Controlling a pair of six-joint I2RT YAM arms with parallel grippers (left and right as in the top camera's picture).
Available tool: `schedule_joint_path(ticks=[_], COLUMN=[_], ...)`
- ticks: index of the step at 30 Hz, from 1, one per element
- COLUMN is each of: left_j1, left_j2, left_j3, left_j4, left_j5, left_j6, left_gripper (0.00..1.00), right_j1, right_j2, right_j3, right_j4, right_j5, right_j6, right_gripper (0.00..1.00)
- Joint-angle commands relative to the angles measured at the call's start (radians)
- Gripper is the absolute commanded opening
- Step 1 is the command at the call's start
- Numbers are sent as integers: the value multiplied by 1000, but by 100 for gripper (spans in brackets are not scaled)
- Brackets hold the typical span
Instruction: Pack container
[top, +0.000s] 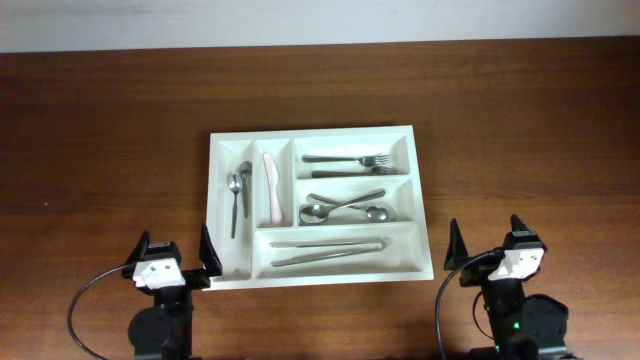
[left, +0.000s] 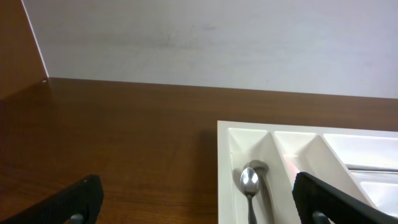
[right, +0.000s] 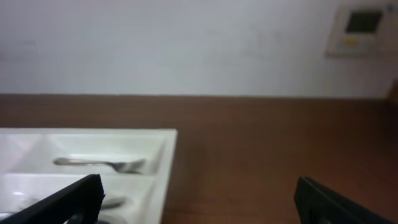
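The container (top: 312, 134) is a big white cutlery tray in the middle of the wooden table. Its narrow slots hold two teaspoons (top: 238, 190) and a pale pink knife (top: 271, 188). The wide slots hold forks (top: 350, 162), spoons (top: 345, 206) and long steel pieces (top: 325, 250). My left gripper (top: 176, 246) stands open at the tray's front left corner, empty. In the left wrist view a teaspoon (left: 249, 183) lies between the black fingers (left: 68, 202). My right gripper (top: 487, 240) stands open, empty, off the tray's front right corner. The right wrist view shows the tray's right rim (right: 168, 162) and a fork (right: 99, 163).
Bare brown table (top: 100, 150) stretches to either side of the tray and behind it. A pale wall runs along the far edge, with a small wall panel (right: 360, 28) at the upper right. Black cables loop beside both arm bases at the front edge.
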Motion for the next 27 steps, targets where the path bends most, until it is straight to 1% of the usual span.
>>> schedule_joint_path(ticks=[1, 8, 27], left_j1=[7, 7, 7], left_j2=[-10, -10, -10], left_j3=[-5, -5, -5], left_j4=[-1, -1, -1], left_j5=[13, 13, 13], left_j6=[23, 23, 23], left_gripper=[99, 99, 99], right_j1=[-26, -26, -26], right_j2=[-12, -12, -12], right_j3=[-40, -103, -105], right_j4=[4, 4, 11], right_j5=[24, 17, 21], right_j6=[25, 26, 24], right_gripper=[99, 99, 99])
